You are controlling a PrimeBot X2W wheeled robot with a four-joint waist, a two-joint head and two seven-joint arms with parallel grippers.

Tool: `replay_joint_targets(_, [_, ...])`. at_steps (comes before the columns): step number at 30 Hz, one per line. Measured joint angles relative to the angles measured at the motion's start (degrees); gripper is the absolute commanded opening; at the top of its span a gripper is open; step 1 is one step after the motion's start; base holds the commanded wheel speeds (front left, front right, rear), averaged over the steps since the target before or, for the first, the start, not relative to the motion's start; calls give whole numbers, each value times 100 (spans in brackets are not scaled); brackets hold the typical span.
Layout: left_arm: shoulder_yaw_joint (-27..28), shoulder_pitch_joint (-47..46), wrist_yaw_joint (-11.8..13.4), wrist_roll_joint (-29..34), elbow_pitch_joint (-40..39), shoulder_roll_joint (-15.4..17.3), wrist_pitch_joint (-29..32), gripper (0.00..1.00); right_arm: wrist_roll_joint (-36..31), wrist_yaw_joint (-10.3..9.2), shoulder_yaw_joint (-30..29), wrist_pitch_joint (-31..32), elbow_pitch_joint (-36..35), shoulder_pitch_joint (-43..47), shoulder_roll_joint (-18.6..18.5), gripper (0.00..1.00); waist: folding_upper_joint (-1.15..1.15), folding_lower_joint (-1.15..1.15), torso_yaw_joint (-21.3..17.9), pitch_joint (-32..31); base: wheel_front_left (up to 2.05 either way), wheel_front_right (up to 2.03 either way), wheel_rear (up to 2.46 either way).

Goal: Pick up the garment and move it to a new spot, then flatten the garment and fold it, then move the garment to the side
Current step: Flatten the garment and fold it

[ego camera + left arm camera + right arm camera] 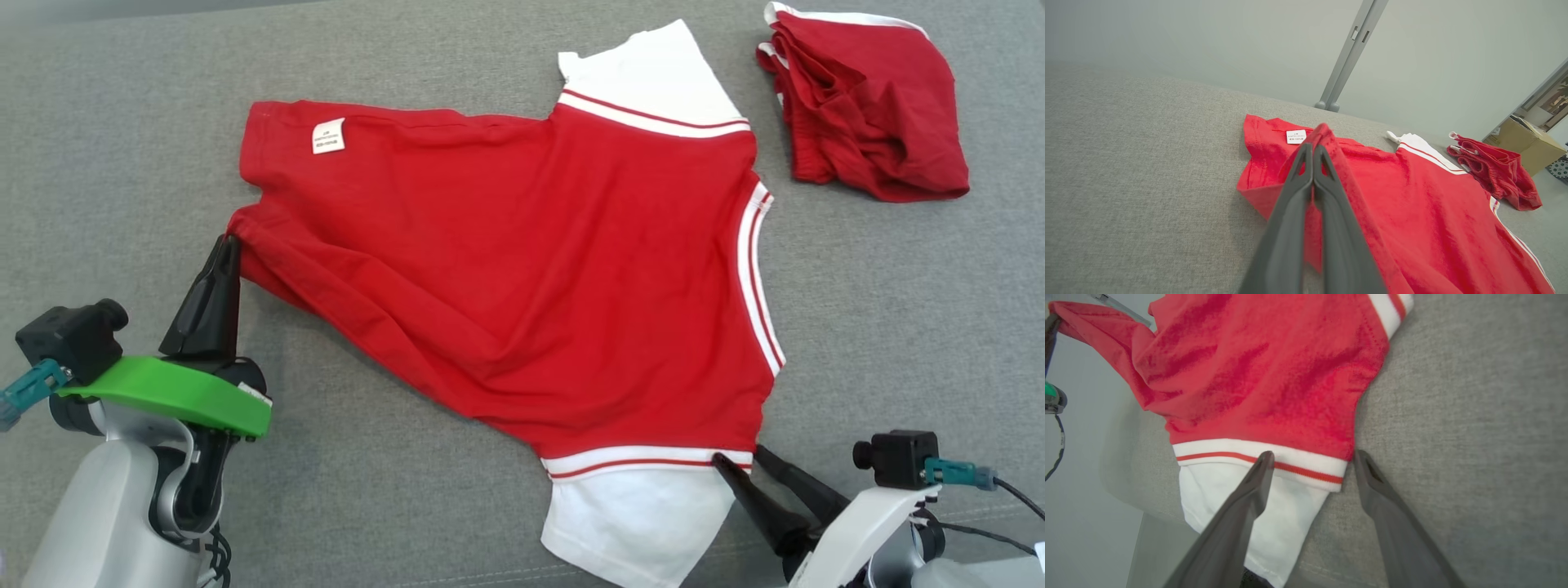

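Grey woven fabric (122, 163) is covering the whole work surface, and a pale wall (1167, 36) is showing behind it in the left wrist view. A red shirt (522, 278) with white sleeves is lying across the middle of the fabric, its hem pointing left and its neck edge pointing right. The far sleeve (645, 73) is reaching away from the robot, and the near sleeve (629, 514) is reaching towards the near edge.

The left claw (230, 243) is pinching the near-left corner of the hem, its fingers pressed fully together on a fold of red cloth that is rising off the fabric. The right claw (739, 454) is standing wide open and gripping nothing. One finger is lying over the striped band of the near sleeve, and the other is resting on bare fabric just beside the shirt. A crumpled garment (869, 114), also red, is sitting at the far right, apart from the shirt.

Flattening seems to be the step in hand, since the near-left part is bunching into long creases. The next move is probably calling for the right claw to close on that striped band, so both arms can draw the shirt taut.

A small white tag (328, 136) is sitting near the far-left hem. Its print is too small to read, and no brand mark is showing.
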Motion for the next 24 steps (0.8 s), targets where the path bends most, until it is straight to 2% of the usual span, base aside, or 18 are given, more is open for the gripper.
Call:
replay_joint_targets(3, [-41, 27, 0, 0, -10, -3, 8, 0, 25, 9, -11, 1, 166, -172, 38, 100, 0, 0, 91, 4, 0, 0, 0])
replay_joint_targets(4, [-68, 37, 0, 1, -13, -9, 8, 0, 37, 9, -12, 2, 210, -228, 45, 93, 0, 0, 125, 5, 0, 0, 0])
replay_joint_targets(5, [-92, 41, 0, 3, -16, -13, 8, 0, 38, 9, -9, 4, 257, -283, 47, 81, 0, 0, 158, 6, 0, 0, 0])
replay_joint_targets(6, [-110, 43, 0, 5, -21, -21, 9, 0, 38, 9, -13, 4, 298, -325, 47, 77, 0, 0, 192, 7, 0, 0, 0])
replay_joint_targets(7, [-118, 45, 0, 5, -24, -27, 10, 0, 38, 9, -13, 4, 343, -370, 46, 50, 0, 0, 226, 7, 0, 0, 0])
replay_joint_targets(10, [-126, 52, 0, 5, -34, -40, 21, 0, -14, 8, -18, -9, 413, -514, 41, 20, 0, 0, 323, 4, 0, 0, 0])
replay_joint_targets(11, [-123, 57, 0, 5, -43, -44, 21, 0, -35, 8, -25, -34, 411, -575, 44, 0, 0, 0, 352, 2, 0, 0, 0])
replay_joint_targets(18, [-67, 75, 1, -1, -183, -149, -88, 0, -375, 7, -465, -460, 100, -1468, -121, 0, 0, 0, 417, -20, 0, 0, 0])
replay_joint_targets(24, [51, 57, 107, -16, -257, -270, -160, 0, -536, 7, -606, -270, 165, -2323, -403, 0, 0, 0, 421, 17, 0, 0, 0])
